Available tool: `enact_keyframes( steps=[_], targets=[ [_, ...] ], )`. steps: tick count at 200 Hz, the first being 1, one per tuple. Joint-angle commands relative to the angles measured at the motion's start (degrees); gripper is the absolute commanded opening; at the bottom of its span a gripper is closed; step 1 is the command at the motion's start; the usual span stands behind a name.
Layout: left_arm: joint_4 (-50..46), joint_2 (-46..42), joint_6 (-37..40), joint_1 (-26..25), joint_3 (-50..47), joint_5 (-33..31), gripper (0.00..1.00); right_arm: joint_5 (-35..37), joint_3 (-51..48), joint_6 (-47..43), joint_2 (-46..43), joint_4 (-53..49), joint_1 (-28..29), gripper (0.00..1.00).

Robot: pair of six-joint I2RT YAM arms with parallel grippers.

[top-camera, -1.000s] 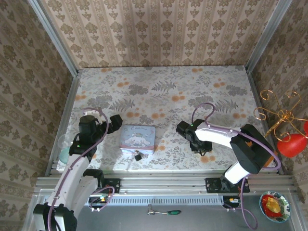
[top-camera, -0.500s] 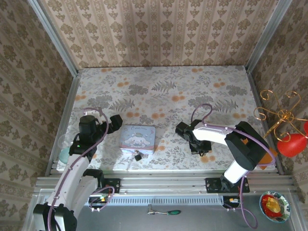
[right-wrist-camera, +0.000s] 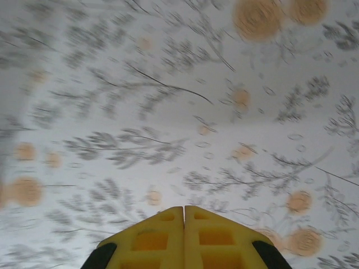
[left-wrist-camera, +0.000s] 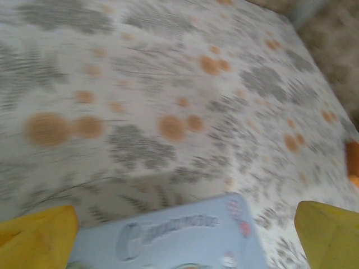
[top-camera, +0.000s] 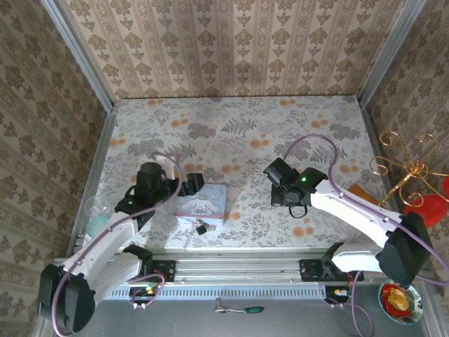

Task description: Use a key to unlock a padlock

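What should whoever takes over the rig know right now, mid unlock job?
Left gripper: open, hovering over the far edge of the pale-blue rectangular cartoon-printed tin.
Right gripper: shut, above the floral tablecloth to the right of the tin; whether it pinches a key cannot be told.
Tiny dark padlock with silvery shackle: at the tin's near edge, neither gripper touching it.
Done: nothing visible at the padlock.
Left: confirm the key, bring it to the padlock, insert, turn, free the shackle.
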Motion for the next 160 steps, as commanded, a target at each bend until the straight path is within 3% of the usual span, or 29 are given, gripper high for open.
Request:
enact_keyframes(
  steps=[1,44,77,122,160],
  targets=[
    [8.12,2.97,7.43,-6.26,2.91,3.41,1.0,-3.67,3.65,1.16,-2.11,0.71,-0.1,0.02],
    [21.37,11.75,13.77,-16.51,2.44,7.25,1.0,-8.29,8.83,0.47,-3.66,3.12,-0.11,0.02],
    [26.71,15.95,22.55,-23.81,3.08,5.36,1.0,-10.97,10.91,0.7,-4.48,5.35,0.0,0.01],
    [32.21,20.47,26.34,-24.43,4.21,10.41,0.93,-13.69,7.77,4.31,-8.32,11.55,1.05,0.0],
    [34.98,24.44,27.61,-23.92,5.97,15.0,0.7,-15.44,6.1,5.45,-9.46,15.23,1.92,0.0]
  ],
)
